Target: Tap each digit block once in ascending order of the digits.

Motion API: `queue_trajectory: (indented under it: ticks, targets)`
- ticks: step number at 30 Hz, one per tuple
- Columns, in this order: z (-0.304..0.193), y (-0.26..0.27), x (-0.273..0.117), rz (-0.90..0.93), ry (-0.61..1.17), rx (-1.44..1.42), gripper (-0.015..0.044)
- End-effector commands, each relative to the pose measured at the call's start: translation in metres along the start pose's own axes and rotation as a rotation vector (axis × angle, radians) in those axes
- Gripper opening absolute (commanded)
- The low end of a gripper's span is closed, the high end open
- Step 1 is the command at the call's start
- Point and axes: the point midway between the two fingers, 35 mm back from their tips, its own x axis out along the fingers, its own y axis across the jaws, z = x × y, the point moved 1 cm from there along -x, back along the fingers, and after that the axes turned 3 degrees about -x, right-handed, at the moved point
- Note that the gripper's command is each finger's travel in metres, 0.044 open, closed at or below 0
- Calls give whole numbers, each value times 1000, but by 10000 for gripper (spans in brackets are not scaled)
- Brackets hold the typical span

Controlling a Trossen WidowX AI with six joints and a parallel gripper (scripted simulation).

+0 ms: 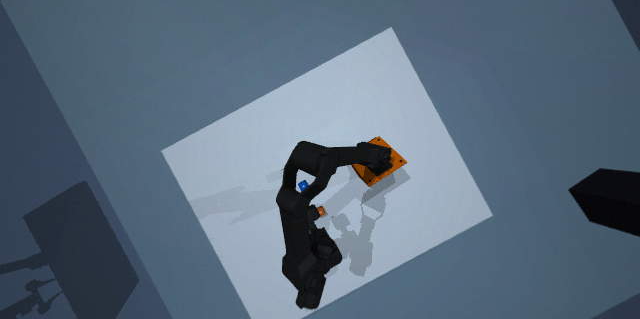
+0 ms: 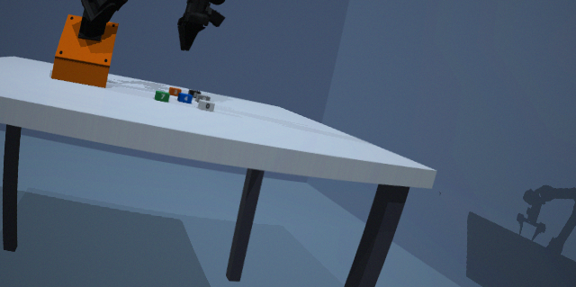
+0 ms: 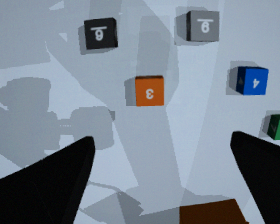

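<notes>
My gripper (image 2: 184,48) (image 3: 163,141) is open and empty, high above the table. In the wrist view an orange block 3 (image 3: 149,91) (image 1: 321,211) (image 2: 175,92) lies ahead of the fingertips, left of centre. A black block (image 3: 100,34) (image 2: 194,93) reads as underlined 9, and a grey block (image 3: 203,26) (image 2: 203,98) as underlined 6; both lie farther ahead. A blue block 4 (image 3: 253,81) (image 1: 303,186) (image 2: 184,98) and a green block 7 (image 3: 279,126) (image 2: 162,96) are at right. A white block 0 (image 2: 207,106) shows in the exterior view. The arm hides several blocks in the top view.
The arm's orange base (image 1: 395,159) (image 2: 81,71) (image 3: 211,212) stands on the white table (image 1: 400,84) (image 2: 135,121). Shadows of the arm fall across the table around the blocks. A dark object (image 1: 610,194) is at the right of the top view.
</notes>
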Motion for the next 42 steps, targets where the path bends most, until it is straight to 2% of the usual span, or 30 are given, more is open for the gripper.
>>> queue_trajectory:
  ticks: [1, 10, 32, 34, 40, 42]
  targets:
    - [5, 6, 0, 0, 4, 2, 400]
    - [63, 61, 0, 3, 1, 6, 400]
    - [64, 62, 0, 3, 1, 6, 400]
    - [66, 52, 0, 4, 1, 5, 400]
    - [69, -40, 1, -1, 2, 4, 400]
    - [67, -51, 1, -3, 2, 4, 400]
